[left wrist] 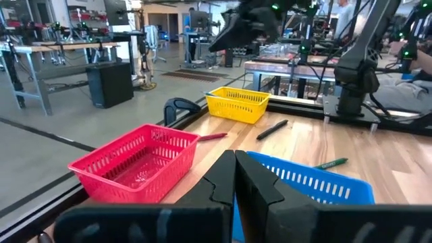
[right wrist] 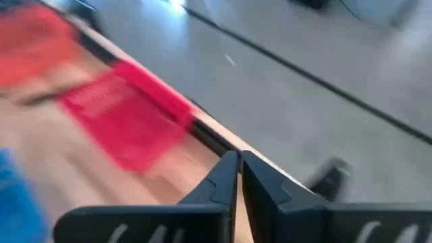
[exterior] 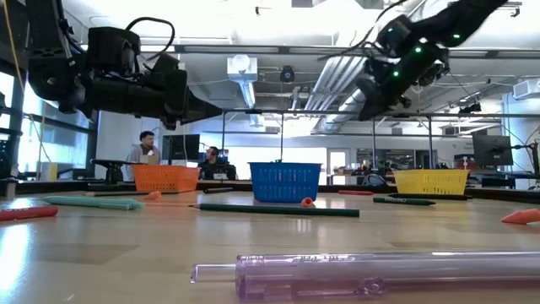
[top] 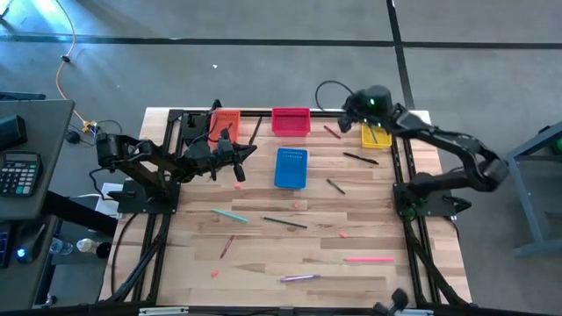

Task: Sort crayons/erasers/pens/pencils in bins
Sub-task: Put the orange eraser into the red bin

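My left gripper (top: 239, 164) (left wrist: 235, 177) hangs shut above the table between the orange bin (top: 226, 123) and the blue bin (top: 291, 167); I see nothing between its fingers. A pink eraser (top: 237, 185) lies just below it. My right gripper (top: 349, 114) (right wrist: 238, 169) is shut with nothing in it, raised over the far edge between the red bin (top: 291, 121) and the yellow bin (top: 376, 135). A dark pencil (top: 378, 133) lies in the yellow bin. On the table lie a teal pen (top: 230, 214), a pink pen (top: 369, 260), a purple pen (top: 299, 277), dark pencils (top: 285, 222) (top: 360, 158) and a red crayon (top: 226, 246).
More erasers (top: 299, 204) (top: 343, 234) (top: 213, 273) dot the table's middle and near part. A short pencil (top: 335, 185) lies right of the blue bin, and a crayon (top: 331, 131) left of the yellow bin. Black frame rails run along both sides. People sit in the room beyond (exterior: 145, 148).
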